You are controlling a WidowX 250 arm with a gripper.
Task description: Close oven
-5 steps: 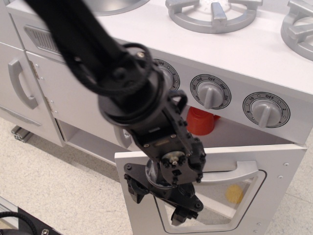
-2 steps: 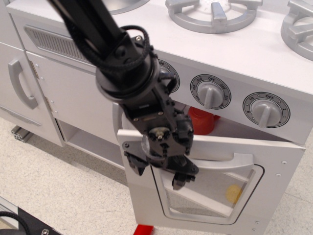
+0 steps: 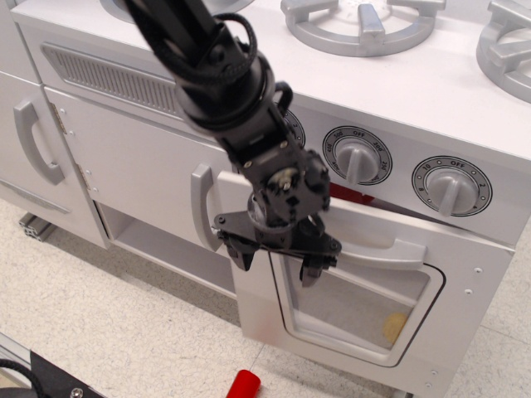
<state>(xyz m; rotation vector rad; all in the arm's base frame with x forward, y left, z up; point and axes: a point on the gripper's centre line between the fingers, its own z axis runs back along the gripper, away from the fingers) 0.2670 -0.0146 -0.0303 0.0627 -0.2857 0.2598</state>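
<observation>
- I am watching the oven door (image 3: 365, 307) swinging up: a second ago it was hanging well open with a red pot showing behind it, and now only a thin red sliver (image 3: 348, 192) is peeking through the gap at the door's top edge.
- I am reading that as the close being nearly done; the door is standing almost upright but is not yet flush under the knob panel, so I judge a last push is needed.
- The gripper (image 3: 278, 255) has been riding up with the door and is now pressing at its upper left, just beside the left end of the grey handle (image 3: 377, 257); its black fingers are spread apart, clamped on nothing.
- The oven is sitting at the right of the white toy kitchen, below three grey knobs (image 3: 358, 156) and the ringed burners (image 3: 362, 25).
- The door is looking like smooth painted white board, with a clear rounded window (image 3: 357, 311) outlined in black; something yellow (image 3: 397, 325) is showing faintly through it.
- A white cupboard door (image 3: 133, 166) with a curved vertical handle is standing to the left.
- A small red object (image 3: 241, 385) is now lying on the speckled floor (image 3: 99, 307) near the door's foot.
</observation>
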